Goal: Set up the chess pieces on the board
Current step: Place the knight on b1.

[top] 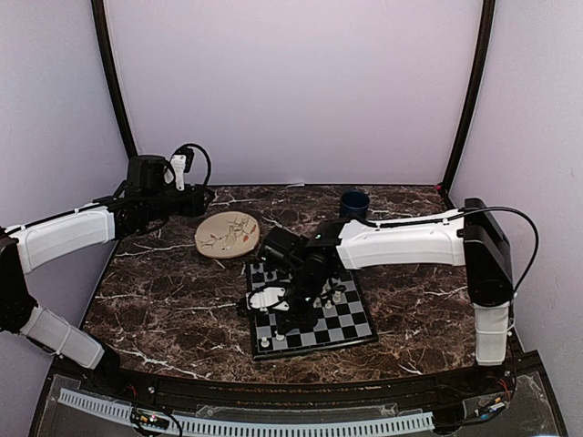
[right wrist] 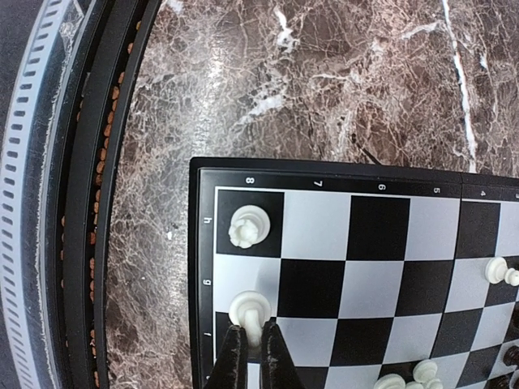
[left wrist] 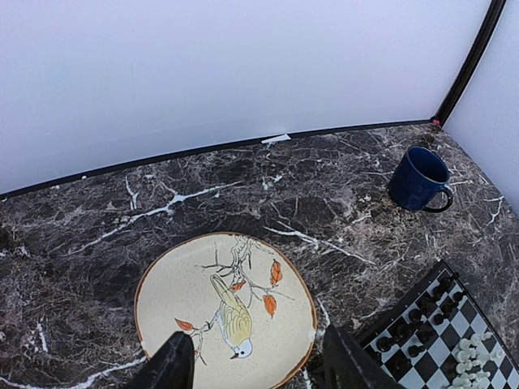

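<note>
The board [top: 351, 328] lies at the table's middle front. In the right wrist view my right gripper [right wrist: 251, 348] is shut on a cream-white chess piece [right wrist: 253, 318] that stands near the board's [right wrist: 381, 227] edge, one square from the corner. A second white piece [right wrist: 248, 224] stands on the corner square itself. More white pieces [right wrist: 496, 270] stand further along the board. From above, the right gripper [top: 282, 330] hangs over the board's front left. My left gripper [left wrist: 259, 369] is open and holds nothing, over the near rim of a plate. Black pieces [left wrist: 442, 289] stand on the board's far side.
A round beige plate [top: 228, 234] with a bird painted on it [left wrist: 227, 312] lies behind and left of the board. A dark blue mug [top: 354, 202] stands at the back [left wrist: 418, 178]. Walls close in the back and both sides. The table's front rail [right wrist: 73, 203] runs close beside the board.
</note>
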Available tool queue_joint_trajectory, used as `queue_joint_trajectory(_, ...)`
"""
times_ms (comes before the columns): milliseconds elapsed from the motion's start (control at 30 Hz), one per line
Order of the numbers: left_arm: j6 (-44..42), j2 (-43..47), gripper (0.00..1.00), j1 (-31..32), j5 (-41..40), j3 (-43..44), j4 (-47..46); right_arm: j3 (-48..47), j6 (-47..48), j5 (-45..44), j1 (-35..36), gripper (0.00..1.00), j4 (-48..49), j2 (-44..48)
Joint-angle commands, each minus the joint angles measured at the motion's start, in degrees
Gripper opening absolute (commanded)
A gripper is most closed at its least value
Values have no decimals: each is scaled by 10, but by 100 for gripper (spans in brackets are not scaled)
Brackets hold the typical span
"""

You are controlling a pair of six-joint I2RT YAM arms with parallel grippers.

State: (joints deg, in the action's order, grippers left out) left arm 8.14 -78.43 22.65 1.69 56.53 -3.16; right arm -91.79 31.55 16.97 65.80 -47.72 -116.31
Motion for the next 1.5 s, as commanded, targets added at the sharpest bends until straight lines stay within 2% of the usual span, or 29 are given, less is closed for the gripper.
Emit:
queue_joint_trajectory(0, -6, 4, 56, 0, 5, 12, 3, -3, 9, 12, 9, 0, -2, -11)
queue_joint_trajectory(733, -8, 5, 57, 0, 7, 13, 4, -6, 12, 13, 19, 0, 0, -35)
queue_joint_trajectory(1067, -9, 6, 57, 0, 9, 13, 4, -8, 3, -11, 22, 9, 10, -37)
queue_joint_trajectory(1467, -8, 6, 57, 0, 12, 14, 4, -2, 5, -26, 22, 6, 11, -32)
